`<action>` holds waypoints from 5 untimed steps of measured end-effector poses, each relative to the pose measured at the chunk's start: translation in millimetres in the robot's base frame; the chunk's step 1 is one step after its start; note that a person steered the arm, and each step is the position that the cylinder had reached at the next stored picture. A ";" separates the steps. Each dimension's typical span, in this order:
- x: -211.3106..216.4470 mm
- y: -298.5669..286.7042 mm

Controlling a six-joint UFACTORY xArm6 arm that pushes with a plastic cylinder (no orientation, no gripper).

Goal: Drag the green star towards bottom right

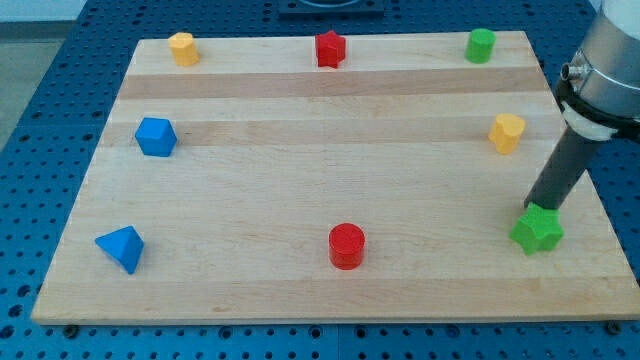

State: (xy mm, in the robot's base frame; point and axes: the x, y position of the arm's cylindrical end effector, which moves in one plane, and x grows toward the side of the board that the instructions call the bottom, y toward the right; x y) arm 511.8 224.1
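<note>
Right, my tip (532, 207) is down at the green star (537, 230), touching its upper edge from the side toward the view's top, with the dark rod slanting up and to the view's right from there. No jaws on me to spread or pinch, just this plain rod, and it holds nothing. The green star sits on the wooden board (330, 150), close to its bottom right corner. Working outward from that star: the yellow block (507, 132) is above it, well apart, and the green cylinder (480, 45) is farther up, near the board's top edge. To the star's left, well apart, stands the red cylinder (347, 245) at about the same level. Far off to the left is the blue wedge-like block (122, 248), and up from that the second blue block (155, 136). Diagonally across from the star, the orange-yellow block (182, 48) sits by the top left corner, and the red block (330, 48) is at the middle of the top edge.
</note>
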 end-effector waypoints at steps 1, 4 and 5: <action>5.9 0.0; 14.1 -0.1; 17.4 -0.1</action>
